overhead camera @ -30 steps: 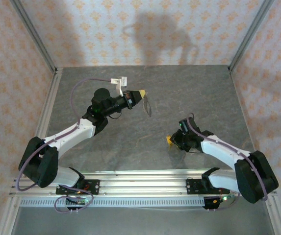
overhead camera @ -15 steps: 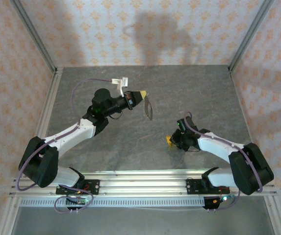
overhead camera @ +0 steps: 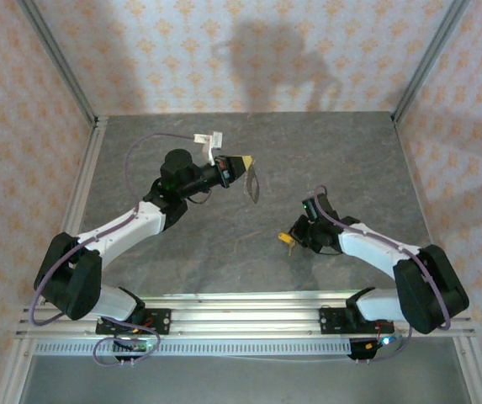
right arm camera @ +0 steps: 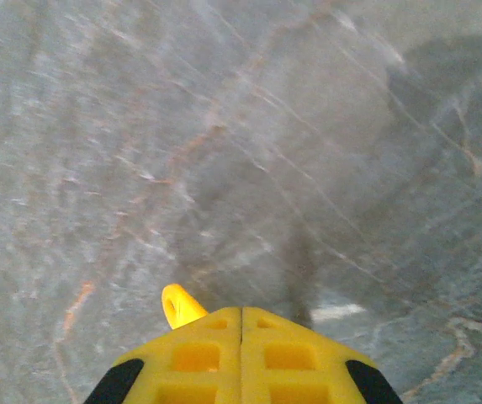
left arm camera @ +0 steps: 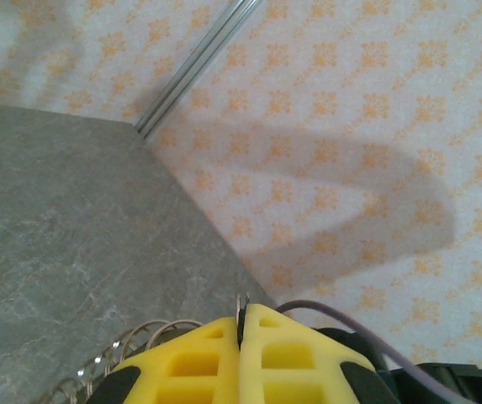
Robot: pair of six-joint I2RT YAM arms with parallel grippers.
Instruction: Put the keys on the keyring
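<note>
pinching keyring (overhead camera: pixel 254 187) and, seemingly, key (right arm camera: pixel 178 305)

- Table (overhead camera: pixel 224 261) — grey stone look, veined with pale and rust-brown streaks.
- Walls (overhead camera: pixel 182 50): cream-pink, with a repeating orange floral motif.
- The 2 arms, left arm (overhead camera: pixel 123 227) and right arm (overhead camera: pixel 375 248): white links, black joints, a purple cable (overhead camera: pixel 140 147) on each.
- Left gripper (left arm camera: pixel 242 318) and right gripper (right arm camera: pixel 241 318) — bright yellow fingers with black patches at the sides.
- Key (right arm camera: pixel 179 305): orange-yellow head.
- Keyring (overhead camera: pixel 253 187): pale grey-tan wire.
- Rail (overhead camera: pixel 241 307): silver.
</note>
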